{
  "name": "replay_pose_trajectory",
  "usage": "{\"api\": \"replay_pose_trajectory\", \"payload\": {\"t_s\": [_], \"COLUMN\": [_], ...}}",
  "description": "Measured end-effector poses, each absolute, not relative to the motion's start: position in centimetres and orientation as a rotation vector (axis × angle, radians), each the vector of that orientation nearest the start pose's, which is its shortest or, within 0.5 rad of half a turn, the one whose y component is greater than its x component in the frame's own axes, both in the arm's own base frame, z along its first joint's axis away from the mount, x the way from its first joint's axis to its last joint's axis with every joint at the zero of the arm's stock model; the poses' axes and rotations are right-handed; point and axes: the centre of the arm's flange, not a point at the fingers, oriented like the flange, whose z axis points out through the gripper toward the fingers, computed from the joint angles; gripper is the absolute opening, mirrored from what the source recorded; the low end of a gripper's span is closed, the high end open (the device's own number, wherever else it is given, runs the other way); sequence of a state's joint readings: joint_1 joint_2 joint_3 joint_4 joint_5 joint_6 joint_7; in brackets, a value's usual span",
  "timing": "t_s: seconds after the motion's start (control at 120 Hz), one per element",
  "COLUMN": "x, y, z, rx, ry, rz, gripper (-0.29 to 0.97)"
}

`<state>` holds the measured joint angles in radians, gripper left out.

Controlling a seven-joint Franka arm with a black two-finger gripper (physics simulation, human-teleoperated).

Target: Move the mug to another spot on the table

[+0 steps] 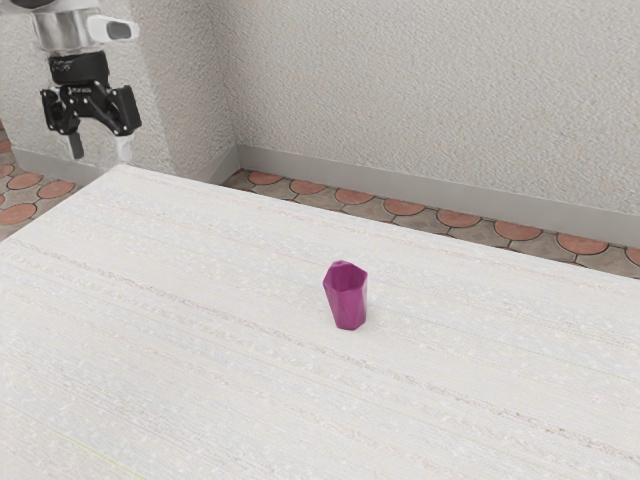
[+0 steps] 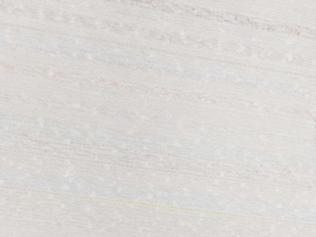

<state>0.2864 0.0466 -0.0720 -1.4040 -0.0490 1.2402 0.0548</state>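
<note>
1. Arm: the white-and-black robot arm (image 1: 66,30) enters at the exterior view's upper left. Its last link points straight down, well above the far corner of the pale, white-grained wooden table (image 1: 150,330).
2. Gripper: the black two-finger gripper (image 1: 98,148) hangs vertically over that same table corner, fingertips toward the tabletop and clear of it. The two fingers (image 1: 75,146) stand wide apart with nothing between them.
3. Task object: the magenta, faceted mug (image 1: 346,296) narrows toward its base and stands upright on the table, near the middle of the tabletop. Its mouth faces up, and no handle can be made out. It is well apart from the gripper, toward the exterior view's right and nearer the camera.
4. Wrist view: pale streaked table (image 2: 158,118) surface lies beneath the hand.
5. Surroundings: a floor of terracotta scalloped tiles (image 1: 400,208) lies beyond the table's far edge. A grey baseboard (image 1: 430,185) and a rough off-white plaster wall (image 1: 420,90) rise behind it.
6. Count: one arm, one gripper with two fingers, one mug, one table.
</note>
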Motion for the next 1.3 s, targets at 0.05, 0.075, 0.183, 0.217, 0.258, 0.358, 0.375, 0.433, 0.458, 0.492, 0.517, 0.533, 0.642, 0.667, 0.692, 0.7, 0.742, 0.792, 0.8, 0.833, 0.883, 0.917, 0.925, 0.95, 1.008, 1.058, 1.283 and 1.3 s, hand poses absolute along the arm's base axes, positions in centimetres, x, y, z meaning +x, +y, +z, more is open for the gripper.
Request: {"api": "replay_pose_trajectory", "payload": {"t_s": [0.05, 0.075, 0.183, 0.217, 0.258, 0.358, 0.375, 0.433, 0.458, 0.492, 0.517, 0.533, 0.642, 0.667, 0.692, 0.7, 0.742, 0.792, 0.8, 0.833, 0.883, 0.917, 0.925, 0.95, 1.008, 1.058, 1.283, 1.3], "x": [53.0, 53.4, 55.3, 56.0, 56.9, 59.4, 59.9, 61.6, 62.4, 63.2, 63.8, 64.2, 66.3, 66.7, 67.2, 67.4, 68.5, 69.7, 69.9, 70.5, 71.5, 72.2, 72.4, 72.8, 73.4, 73.6, 74.5, 74.6], "y": [9.8, 9.2, 6.5, 5.7, 4.4, 0.6, -0.2, -2.7, -3.7, -4.9, -5.7, -6.2, -9.4, -10.2, -11.0, -11.2, -12.3, -13.2, -13.3, -13.6, -13.9, -14.1, -14.3, -14.5, -14.9, -14.9, -14.7, -14.6], "z": [65.3, 65.5, 65.0, 64.5, 63.6, 60.9, 60.4, 58.5, 57.9, 57.3, 56.8, 56.6, 53.9, 53.2, 52.6, 52.4, 51.7, 50.8, 50.7, 50.0, 49.6, 49.4, 49.4, 49.3, 48.9, 48.4, 45.8, 45.6], "rx": [-3.193, -3.192, -3.19, -3.19, -3.191, -3.193, -3.193, -3.194, -3.194, -3.194, -3.194, -3.195, -3.195, -3.195, -3.196, -3.196, -3.2, -3.206, -3.207, -3.21, -3.216, -3.222, -3.223, -3.227, -3.231, -3.231, -3.2, -3.195], "ry": [-0.198, -0.176, -0.086, -0.064, -0.032, 0.054, 0.069, 0.114, 0.129, 0.143, 0.149, 0.151, 0.156, 0.157, 0.157, 0.157, 0.155, 0.143, 0.139, 0.12, 0.084, 0.056, 0.05, 0.029, -0.035, -0.102, -0.454, -0.481], "rz": [0.238, 0.201, 0.111, 0.103, 0.104, 0.129, 0.135, 0.156, 0.156, 0.157, 0.154, 0.152, 0.162, 0.165, 0.16, 0.157, 0.135, 0.108, 0.105, 0.099, 0.069, 0.04, 0.032, 0.016, -0.001, 0.004, 0.043, 0.045], "gripper": [0.66, 0.66, 0.66, 0.66, 0.66, 0.66, 0.66, 0.66, 0.66, 0.66, 0.66, 0.66, 0.66, 0.66, 0.66, 0.66, 0.66, 0.66, 0.66, 0.66, 0.66, 0.66, 0.66, 0.66, 0.66, 0.66, 0.66, 0.66]}}
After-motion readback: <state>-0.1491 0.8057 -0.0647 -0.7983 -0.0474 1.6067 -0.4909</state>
